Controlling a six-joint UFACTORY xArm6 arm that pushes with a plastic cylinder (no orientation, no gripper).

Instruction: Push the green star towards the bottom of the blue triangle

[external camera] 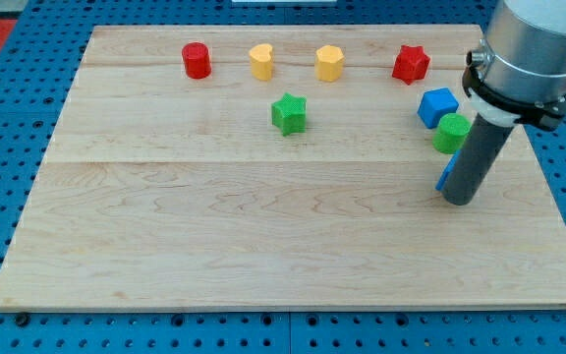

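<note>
Green star (289,113) was found on the upper middle of the desk (263,246), well apart from the rod. No hand was fitted; the arm ended in a dark rod holding nothing, with my tip (459,201) resting at the view's right. A sliver of blue at the rod's left edge was taken, with some doubt, to be the blue triangle (443,178), mostly hidden. A green cylinder (452,133) and blue cube (437,106) were noted just above it. Risks recorded: the tip, touching or nearly touching the triangle, could displace the target on departure; an off-centre push could spin the star aside; an overrun could strike the green cylinder.
</note>
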